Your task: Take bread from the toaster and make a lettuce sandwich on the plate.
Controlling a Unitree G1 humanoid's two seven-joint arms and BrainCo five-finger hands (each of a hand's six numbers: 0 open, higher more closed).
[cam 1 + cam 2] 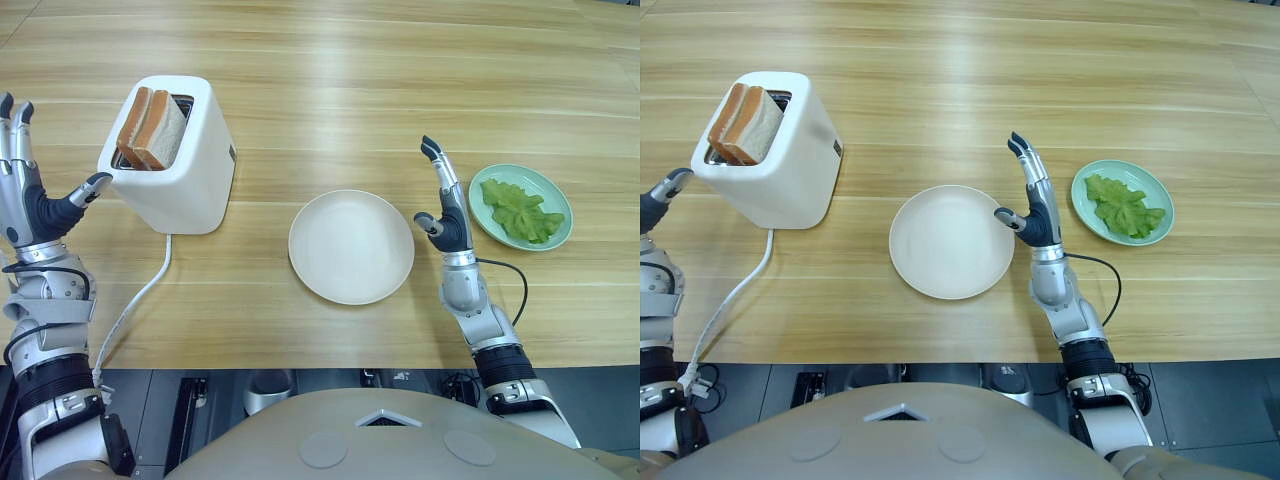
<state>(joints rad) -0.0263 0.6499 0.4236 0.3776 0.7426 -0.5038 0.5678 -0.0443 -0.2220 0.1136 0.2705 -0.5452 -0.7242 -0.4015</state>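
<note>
The place looked like a lab or test room staged as a small kitchen scene. A wide, pale wooden table (pixel 400 60) carried a white toaster (pixel 190 180), a cream plate (pixel 350 246) and a small green dish (pixel 535 180) of lettuce (pixel 520 210). The toaster's white cord (pixel 131 309) ran off the table's near edge, above a dark floor (pixel 150 400) with cables and metal fittings.

Bright, even overhead light; soft shadow beside the toaster (pixel 185 175).

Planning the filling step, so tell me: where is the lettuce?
The lettuce lies on the green dish at far right, just outside the right robot hand.
</note>
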